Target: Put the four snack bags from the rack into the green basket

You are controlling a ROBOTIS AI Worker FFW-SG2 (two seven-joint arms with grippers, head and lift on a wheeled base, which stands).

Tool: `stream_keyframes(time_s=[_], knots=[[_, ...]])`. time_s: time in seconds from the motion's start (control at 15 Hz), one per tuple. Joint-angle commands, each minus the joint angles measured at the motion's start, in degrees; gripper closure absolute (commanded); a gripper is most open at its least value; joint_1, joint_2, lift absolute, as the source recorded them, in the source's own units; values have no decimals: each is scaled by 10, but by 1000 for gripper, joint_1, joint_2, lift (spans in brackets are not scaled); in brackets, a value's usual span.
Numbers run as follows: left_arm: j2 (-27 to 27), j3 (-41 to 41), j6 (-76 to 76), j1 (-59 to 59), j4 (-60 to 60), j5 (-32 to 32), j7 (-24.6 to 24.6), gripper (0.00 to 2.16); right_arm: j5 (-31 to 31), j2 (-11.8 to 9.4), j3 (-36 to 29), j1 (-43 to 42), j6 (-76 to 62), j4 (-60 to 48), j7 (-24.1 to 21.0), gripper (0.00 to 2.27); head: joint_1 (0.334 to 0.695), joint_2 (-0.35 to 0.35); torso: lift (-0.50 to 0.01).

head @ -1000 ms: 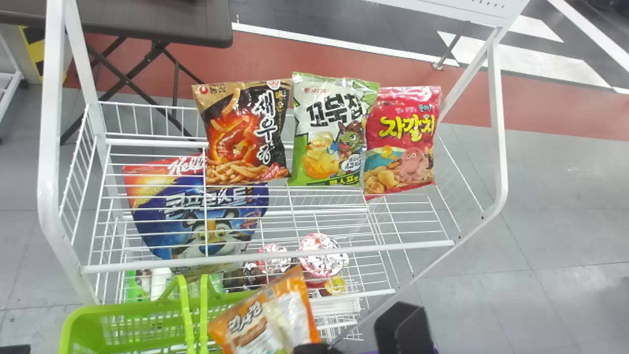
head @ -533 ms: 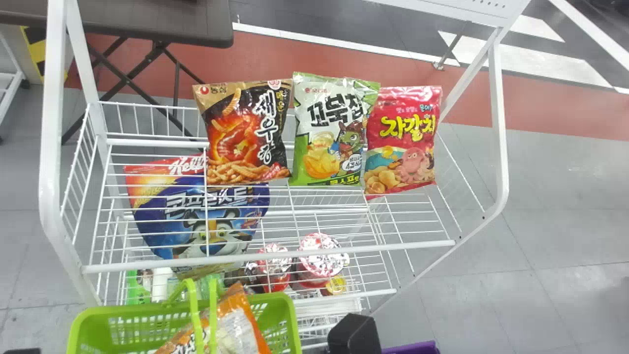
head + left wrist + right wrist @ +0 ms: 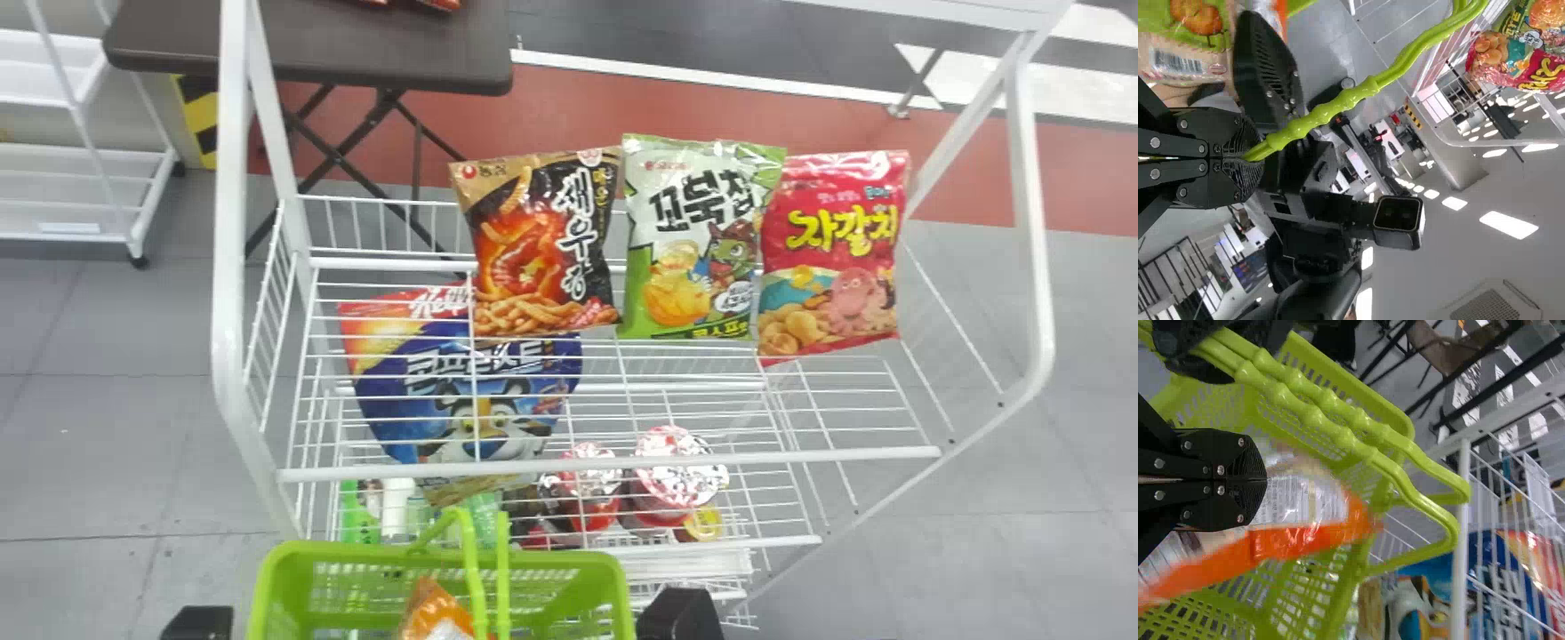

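Looks to be at the lay-down step: grasps the orange bag in the right hand, within the green basket, and clenches its handles in the left hand. Next, needs to release low, then return for the three bags on the rack.

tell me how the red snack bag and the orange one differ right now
The red bag is up on the rack; the orange bag is down within the basket.
The red bag stands free of any tool, while the orange bag is pinched in the right tool.
The red bag has yellow lettering and a pink octopus; the orange bag has a whitish panel beside its orange band.
Both have a shiny wrapper.
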Motion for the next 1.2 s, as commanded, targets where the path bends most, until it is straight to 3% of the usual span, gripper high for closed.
stream_keyframes(time_s=[0.0, 0.07, 0.13, 0.27, 0.4, 0.67, 0.87, 1.13], knots=[[0, -2, 0, 0, 0, -1, 1, 2027, -1, 0, -2, -9, 9, 15, 1, 1409, 695, -197, -7], [0, -3, 0, 0, 0, -3, 2, 2027, -2, 0, -10, -7, 6, 15, -1, 485, 695, -210, -7], [0, -3, 0, 0, 0, -3, 2, 2027, -2, 4, -22, -4, -1, 9, -2, -1, 695, -221, -7], [0, -2, 0, 0, 0, -3, 2, 2027, 0, 9, -44, 2, -24, 2, -15, 2, 695, -251, -7], [0, -2, 0, 0, 0, -3, 0, 2027, 0, 27, -76, 2, -65, 3, -16, 63, 695, -310, -7], [0, -8, 0, 0, 1, -4, 3, 2027, -32, 52, -122, -13, -188, 2, -19, 70, 695, -350, -7], [0, -13, 0, -1, 1, -9, 4, 2024, -43, 84, -119, -80, -277, 36, -72, 80, 695, -349, -7], [2, -14, 0, -7, 4, -9, 2, 2024, -30, 88, -68, -216, -300, 134, -185, 80, 695, -314, -7]])
